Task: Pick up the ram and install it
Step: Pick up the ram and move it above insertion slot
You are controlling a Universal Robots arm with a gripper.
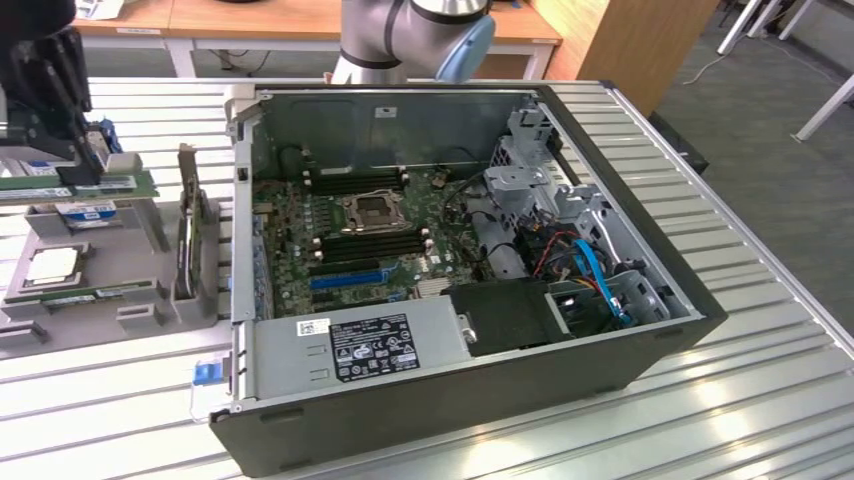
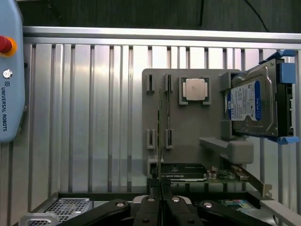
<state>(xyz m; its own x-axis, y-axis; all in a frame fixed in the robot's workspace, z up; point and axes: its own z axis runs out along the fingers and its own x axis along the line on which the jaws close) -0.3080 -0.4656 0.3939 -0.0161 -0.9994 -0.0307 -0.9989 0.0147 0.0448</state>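
The ram [image 1: 100, 186] is a long thin green stick, held level above the grey parts holder [image 1: 134, 275] at the exterior view's left. My gripper [image 1: 78, 172] is shut on it from above. In the wrist view the ram [image 2: 160, 141] shows edge-on as a thin line running out from between my fingertips, where the gripper [image 2: 160, 200] clamps it. The open computer case [image 1: 667, 320] lies on its side to the exterior view's right of the holder. Its motherboard [image 1: 300, 215] faces up, with black memory slots [image 1: 354, 180] beside the processor socket [image 1: 374, 212].
The holder [image 2: 188, 132] carries a silver processor [image 2: 195, 89], a hard drive [image 2: 251, 108] with a blue-white label, an upright graphics card [image 1: 198, 240] and another green stick [image 1: 100, 293]. The arm's base [image 1: 400, 40] stands behind the case. The table is ribbed metal.
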